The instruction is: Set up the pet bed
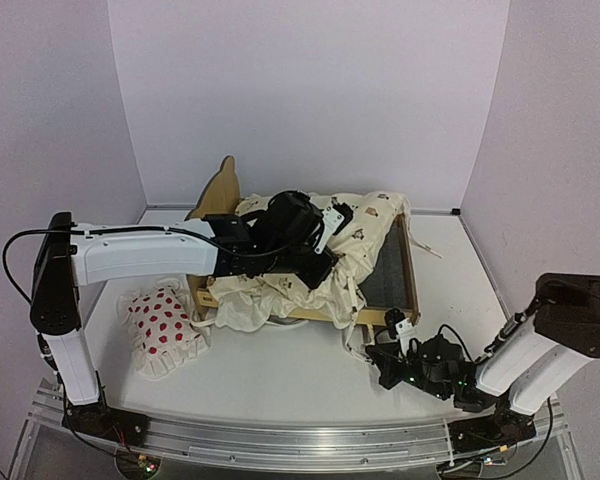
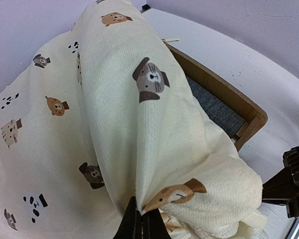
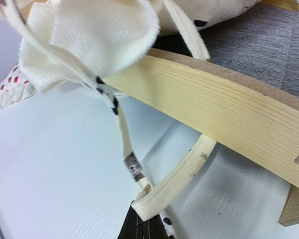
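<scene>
Right claw (image 3: 142, 226), nearest the arm bases, is clamped together on the looped end of a cream tie strap (image 3: 175, 180). The strap trails from the animal-print quilt (image 2: 65, 124) down to the white worktop (image 3: 65, 164), just outside the near right corner of the pet bed (image 1: 405, 262). That bed sits mid-worktop, its pale side rail (image 3: 229, 117) just above the strap and its grey base (image 3: 269, 45) bare at the right end. Further in, the left claw (image 2: 140, 221) is pinched shut on a fold of the quilt, which is heaped over most of the frame. A red-dotted pillow (image 1: 165, 322) lies on the worktop to the left, apart from the bed. The headboard (image 1: 220, 188) rises at the far-left end.

Both grips look like thin pinches, so either could slip. If the arms pull apart, the strap may snag on the rail corner and drag or tip the light frame.
</scene>
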`<action>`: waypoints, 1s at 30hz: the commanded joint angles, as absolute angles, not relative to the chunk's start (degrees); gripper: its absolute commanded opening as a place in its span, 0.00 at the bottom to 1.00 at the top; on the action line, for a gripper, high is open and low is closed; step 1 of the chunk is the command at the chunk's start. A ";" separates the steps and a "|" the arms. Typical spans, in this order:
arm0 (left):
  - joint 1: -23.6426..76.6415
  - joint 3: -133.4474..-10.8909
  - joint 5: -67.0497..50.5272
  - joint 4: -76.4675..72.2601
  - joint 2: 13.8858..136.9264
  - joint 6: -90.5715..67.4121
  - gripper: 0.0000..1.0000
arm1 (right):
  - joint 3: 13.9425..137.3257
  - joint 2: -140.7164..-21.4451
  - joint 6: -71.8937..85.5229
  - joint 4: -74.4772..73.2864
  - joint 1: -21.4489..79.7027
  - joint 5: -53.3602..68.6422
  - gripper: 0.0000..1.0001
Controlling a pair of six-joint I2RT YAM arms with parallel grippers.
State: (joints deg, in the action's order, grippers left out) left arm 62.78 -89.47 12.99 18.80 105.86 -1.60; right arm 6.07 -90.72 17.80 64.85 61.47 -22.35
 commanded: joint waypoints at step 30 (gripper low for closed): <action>62.56 -99.86 3.61 18.31 118.35 -8.11 0.33 | 7.94 -44.62 22.43 2.55 61.66 -6.75 0.00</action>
State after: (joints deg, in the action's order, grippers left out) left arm 62.78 -97.91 4.18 18.06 118.72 -6.81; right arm 6.31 -44.60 22.00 4.20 61.43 -10.78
